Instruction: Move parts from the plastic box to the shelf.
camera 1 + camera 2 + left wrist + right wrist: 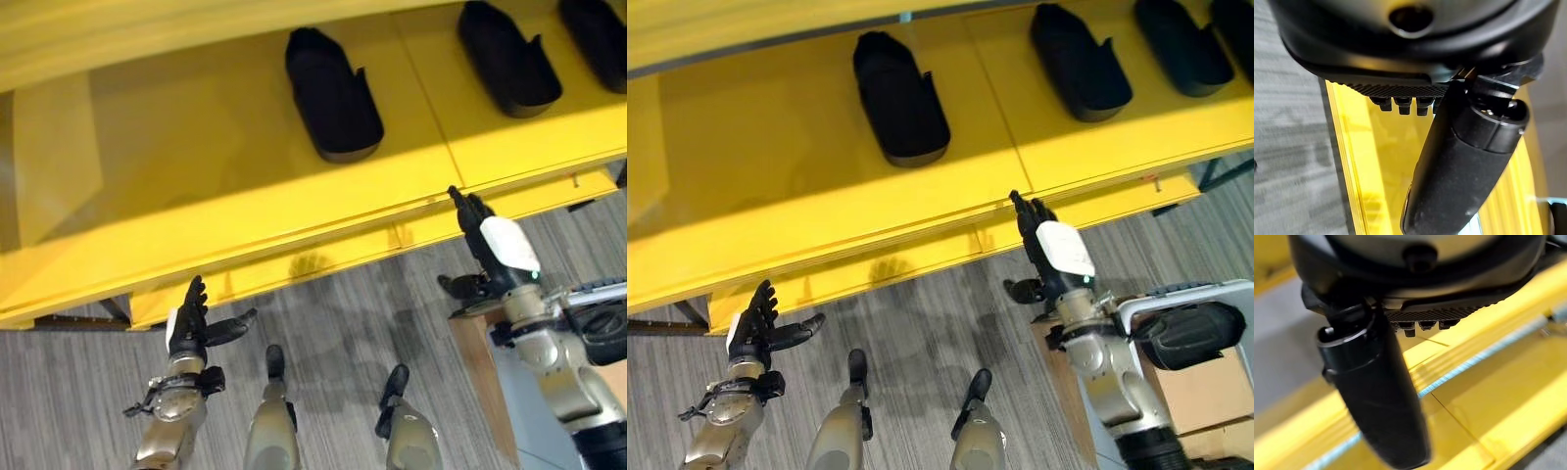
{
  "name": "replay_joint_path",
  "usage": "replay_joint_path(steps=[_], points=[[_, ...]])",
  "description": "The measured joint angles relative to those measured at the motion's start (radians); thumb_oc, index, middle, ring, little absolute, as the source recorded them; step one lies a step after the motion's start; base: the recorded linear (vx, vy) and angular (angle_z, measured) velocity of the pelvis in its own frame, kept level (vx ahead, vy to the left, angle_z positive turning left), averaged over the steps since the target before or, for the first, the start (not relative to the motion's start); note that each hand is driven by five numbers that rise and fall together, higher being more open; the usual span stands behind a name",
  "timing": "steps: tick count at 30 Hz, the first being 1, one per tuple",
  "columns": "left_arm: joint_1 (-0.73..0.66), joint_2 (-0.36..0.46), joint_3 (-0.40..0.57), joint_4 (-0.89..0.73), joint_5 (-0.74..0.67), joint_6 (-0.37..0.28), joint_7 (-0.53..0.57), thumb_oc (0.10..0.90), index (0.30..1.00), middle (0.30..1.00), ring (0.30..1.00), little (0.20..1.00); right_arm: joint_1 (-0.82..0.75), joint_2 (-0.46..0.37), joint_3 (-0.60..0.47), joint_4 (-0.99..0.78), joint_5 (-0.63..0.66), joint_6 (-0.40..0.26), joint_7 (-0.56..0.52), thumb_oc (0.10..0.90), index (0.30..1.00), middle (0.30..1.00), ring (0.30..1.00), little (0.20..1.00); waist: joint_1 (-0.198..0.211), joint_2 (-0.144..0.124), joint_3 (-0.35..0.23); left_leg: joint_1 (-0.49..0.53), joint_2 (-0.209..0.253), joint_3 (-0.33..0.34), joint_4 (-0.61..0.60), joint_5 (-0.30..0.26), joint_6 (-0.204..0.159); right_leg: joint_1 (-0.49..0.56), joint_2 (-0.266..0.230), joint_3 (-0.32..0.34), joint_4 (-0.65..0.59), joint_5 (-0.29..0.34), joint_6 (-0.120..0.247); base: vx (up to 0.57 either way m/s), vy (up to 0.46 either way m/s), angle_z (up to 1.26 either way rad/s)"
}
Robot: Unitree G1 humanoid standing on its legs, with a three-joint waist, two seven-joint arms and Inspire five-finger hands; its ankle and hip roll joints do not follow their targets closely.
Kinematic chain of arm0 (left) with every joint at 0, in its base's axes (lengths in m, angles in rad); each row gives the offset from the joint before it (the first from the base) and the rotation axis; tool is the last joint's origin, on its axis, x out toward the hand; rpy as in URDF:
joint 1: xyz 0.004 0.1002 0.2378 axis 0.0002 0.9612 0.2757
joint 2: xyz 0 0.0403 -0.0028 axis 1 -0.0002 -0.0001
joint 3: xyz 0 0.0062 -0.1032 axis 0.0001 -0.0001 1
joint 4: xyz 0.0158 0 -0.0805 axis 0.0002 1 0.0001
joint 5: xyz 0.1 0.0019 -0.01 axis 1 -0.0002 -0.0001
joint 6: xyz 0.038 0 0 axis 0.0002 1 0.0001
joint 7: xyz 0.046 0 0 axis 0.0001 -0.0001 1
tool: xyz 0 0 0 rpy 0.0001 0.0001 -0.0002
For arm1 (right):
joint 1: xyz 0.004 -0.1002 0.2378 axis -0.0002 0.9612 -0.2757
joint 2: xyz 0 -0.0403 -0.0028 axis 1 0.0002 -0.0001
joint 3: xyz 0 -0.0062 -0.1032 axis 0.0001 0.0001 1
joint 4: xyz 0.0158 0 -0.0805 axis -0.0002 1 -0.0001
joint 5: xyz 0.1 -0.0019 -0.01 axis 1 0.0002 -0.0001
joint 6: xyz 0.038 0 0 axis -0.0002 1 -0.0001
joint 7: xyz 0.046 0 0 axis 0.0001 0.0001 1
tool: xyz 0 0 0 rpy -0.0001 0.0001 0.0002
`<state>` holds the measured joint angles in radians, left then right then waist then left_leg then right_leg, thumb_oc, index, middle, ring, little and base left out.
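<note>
Four black moulded parts lie on the yellow shelf [225, 186]: one in the middle [331, 93], one to its right [507, 57] and two at the far right [598, 27]. My right hand [487, 245] is raised with straight fingers at the shelf's front edge and holds nothing. My left hand [194, 323] hangs lower, in front of the shelf's lower lip, fingers straight and thumb spread, also empty. In the right wrist view the thumb [1376, 396] stands over the shelf's edge. A plastic box [1190, 328] with a black part in it sits by my right arm.
Grey carpet [333, 333] lies below the shelf. A brown cardboard box [1185, 392] stands under the plastic box at my right. The left half of the shelf surface [118, 166] is bare.
</note>
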<state>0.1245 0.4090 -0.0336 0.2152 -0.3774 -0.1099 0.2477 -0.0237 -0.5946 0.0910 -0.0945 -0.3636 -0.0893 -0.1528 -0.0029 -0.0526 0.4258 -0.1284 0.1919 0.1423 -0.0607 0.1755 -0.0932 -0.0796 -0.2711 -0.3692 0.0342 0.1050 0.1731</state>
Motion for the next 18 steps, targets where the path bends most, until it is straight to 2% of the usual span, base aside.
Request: replay_joint_path(steps=[1, 4, 6, 7, 8, 9, 10, 12, 13, 14, 15, 16, 17, 18], points=[[0.002, -0.002, -0.002, 0.000, 0.000, 0.000, 0.000, 0.900, 1.000, 1.000, 1.000, 1.000, 0.011, 0.009, 0.000, 0.000, 0.025, -0.005, -0.002, 0.900, 1.000, 1.000, 1.000, 1.000, -0.005, 0.005, -0.005, 0.004, 0.008, 0.006, 0.000, 0.000, 0.000, -0.001, 0.008, 0.006, 0.000, -0.001, -0.003, -0.06, -0.113, -0.42], [0.017, -0.023, 0.000, 0.002, -0.001, 0.004, -0.019, 0.900, 1.000, 1.000, 1.000, 1.000, 0.023, -0.026, 0.014, 0.002, 0.073, -0.008, -0.002, 0.900, 1.000, 1.000, 1.000, 1.000, -0.040, 0.046, -0.040, 0.009, 0.054, 0.022, 0.000, 0.004, -0.009, -0.014, 0.053, 0.021, 0.004, -0.002, -0.023, -0.04, -0.210, -0.25], [0.055, -0.045, 0.004, -0.003, 0.000, 0.002, -0.020, 0.900, 1.000, 1.000, 1.000, 1.000, 0.025, -0.026, 0.015, 0.009, 0.094, -0.012, 0.000, 0.900, 1.000, 1.000, 1.000, 1.000, -0.044, 0.062, -0.072, 0.040, 0.101, 0.041, 0.001, 0.012, -0.021, -0.020, 0.093, 0.034, 0.046, -0.034, -0.050, -0.05, -0.247, -0.39], [0.065, -0.045, 0.002, -0.002, 0.001, 0.001, -0.022, 0.900, 1.000, 1.000, 1.000, 1.000, 0.024, -0.030, 0.015, 0.008, 0.096, -0.019, -0.001, 0.900, 1.000, 1.000, 1.000, 1.000, -0.047, 0.074, -0.116, 0.044, 0.140, 0.051, 0.001, 0.005, -0.010, -0.052, 0.122, 0.044, 0.110, -0.081, -0.066, -0.04, -0.249, -0.52], [0.068, -0.046, -0.002, 0.002, 0.001, 0.001, -0.021, 0.900, 1.000, 1.000, 1.000, 1.000, 0.022, -0.031, 0.015, 0.008, 0.110, -0.026, -0.003, 0.900, 1.000, 1.000, 1.000, 1.000, -0.047, 0.081, -0.155, 0.046, 0.165, 0.054, 0.003, 0.009, 0.020, -0.085, 0.144, 0.056, 0.164, -0.120, -0.085, -0.05, -0.243, -0.40], [0.068, -0.047, -0.002, 0.002, 0.001, -0.001, -0.021, 0.900, 1.000, 1.000, 1.000, 1.000, 0.022, -0.037, 0.018, 0.009, 0.114, -0.038, -0.011, 0.900, 1.000, 1.000, 1.000, 1.000, -0.046, 0.083, -0.174, 0.051, 0.182, 0.054, 0.005, 0.014, 0.068, -0.116, 0.156, 0.062, 0.216, -0.150, -0.106, 0.00, -0.265, -0.38], [0.067, -0.048, -0.002, 0.003, 0.001, -0.003, -0.021, 0.900, 1.000, 1.000, 1.000, 1.000, 0.019, -0.049, 0.024, 0.009, 0.114, -0.045, -0.011, 0.900, 1.000, 1.000, 1.000, 1.000, -0.045, 0.087, -0.187, 0.055, 0.195, 0.056, 0.006, 0.015, 0.086, -0.138, 0.165, 0.066, 0.265, -0.177, -0.120, 0.02, -0.187, -0.37], [0.060, -0.052, -0.002, 0.003, 0.001, -0.003, -0.022, 0.900, 1.000, 1.000, 1.000, 1.000, 0.016, -0.051, 0.035, 0.010, 0.120, -0.048, -0.012, 0.900, 1.000, 1.000, 1.000, 1.000, -0.036, 0.084, -0.198, 0.079, 0.209, 0.068, 0.015, 0.017, 0.199, -0.175, 0.190, 0.110, 0.338, -0.225, -0.161, 0.03, -0.103, -0.57], [0.055, -0.060, -0.009, 0.007, 0.001, -0.004, -0.024, 0.900, 1.000, 1.000, 1.000, 1.000, 0.018, -0.051, 0.038, 0.012, 0.129, -0.048, -0.014, 0.900, 1.000, 1.000, 1.000, 1.000, -0.020, 0.082, -0.202, 0.075, 0.207, 0.054, 0.027, 0.067, 0.193, -0.177, 0.186, 0.135, 0.333, -0.225, -0.165, 0.07, -0.097, -0.63], [0.047, -0.067, -0.020, 0.009, 0.001, -0.004, -0.033, 0.900, 1.000, 1.000, 1.000, 1.000, 0.018, -0.053, 0.038, 0.023, 0.134, -0.047, -0.017, 0.900, 1.000, 1.000, 1.000, 1.000, -0.023, 0.083, -0.204, 0.072, 0.195, 0.026, 0.042, 0.130, 0.135, -0.175, 0.197, 0.142, 0.321, -0.220, -0.169, 0.12, -0.128, -0.46], [0.029, -0.079, -0.037, 0.008, 0.000, -0.005, -0.043, 0.900, 1.000, 1.000, 1.000, 1.000, 0.024, -0.054, 0.039, 0.040, 0.143, -0.040, -0.021, 0.900, 1.000, 1.000, 1.000, 1.000, -0.017, 0.051, -0.198, 0.001, 0.148, -0.134, 0.177, 0.176, 0.072, -0.154, 0.192, 0.208, 0.284, -0.188, -0.202, 0.12, -0.073, -0.35], [0.025, -0.085, -0.047, 0.008, 0.000, -0.009, -0.048, 0.900, 1.000, 1.000, 1.000, 1.000, 0.026, -0.051, 0.045, 0.047, 0.143, -0.040, -0.020, 0.900, 1.000, 1.000, 1.000, 1.000, -0.005, 0.022, -0.198, -0.021, 0.073, -0.199, 0.209, 0.029, 0.013, -0.135, 0.167, 0.239, 0.240, -0.164, -0.191, 0.10, -0.010, -0.35], [0.031, -0.089, -0.055, 0.008, 0.001, -0.009, -0.063, 0.900, 1.000, 1.000, 1.000, 1.000, 0.028, -0.052, 0.045, 0.048, 0.143, -0.040, -0.020, 0.900, 1.000, 1.000, 1.000, 1.000, -0.001, 0.009, -0.199, -0.022, -0.007, -0.211, 0.185, -0.059, -0.004, -0.100, 0.145, 0.250, 0.171, -0.132, -0.182, 0.07, 0.036, -0.49], [0.039, -0.092, -0.064, 0.006, 0.001, -0.010, -0.068, 0.900, 1.000, 1.000, 1.000, 1.000, 0.028, -0.055, 0.041, 0.050, 0.143, -0.040, -0.020, 0.900, 1.000, 1.000, 1.000, 1.000, 0.004, 0.014, -0.203, -0.023, -0.069, -0.204, 0.171, -0.089, 0.004, -0.061, 0.142, 0.234, 0.098, -0.100, -0.178, 0.09, 0.053, -0.48]])
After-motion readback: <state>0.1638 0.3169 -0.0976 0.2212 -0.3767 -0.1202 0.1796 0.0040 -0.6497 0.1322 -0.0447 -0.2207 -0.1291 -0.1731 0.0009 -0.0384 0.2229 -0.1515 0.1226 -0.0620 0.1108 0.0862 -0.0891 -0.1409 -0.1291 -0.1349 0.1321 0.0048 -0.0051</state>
